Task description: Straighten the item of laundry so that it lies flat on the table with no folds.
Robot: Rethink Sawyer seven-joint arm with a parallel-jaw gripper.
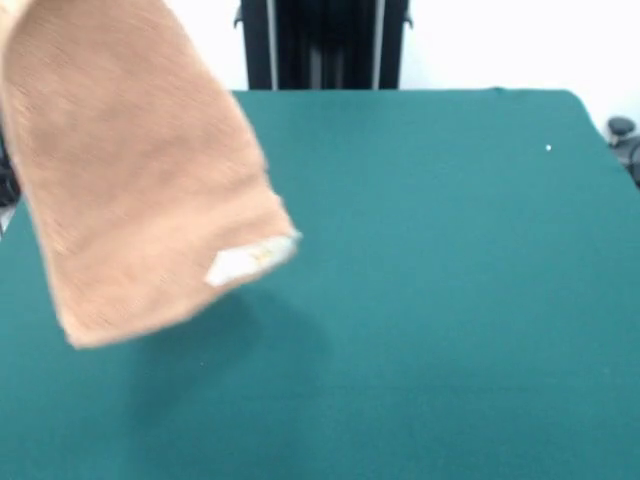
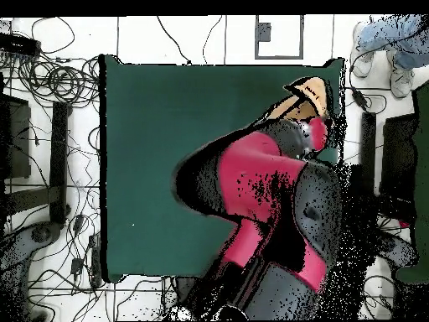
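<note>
Towel (image 1: 140, 170): tan, hanging above green table (image 1: 430, 300), tag downward. Gripper hidden; finger state cannot be told. Risk: dropped bunched, folds remain.

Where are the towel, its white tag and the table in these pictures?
towel (image 1: 140, 170), front view, middle of the hanging cloth
white tag (image 1: 245, 260), front view, tag's middle
table (image 1: 450, 300), front view, bare green top

Bulky arm (image 2: 268, 201) in glossy red shells and black joint housings, rounded segments, black pedestal column (image 1: 322, 45).
</note>
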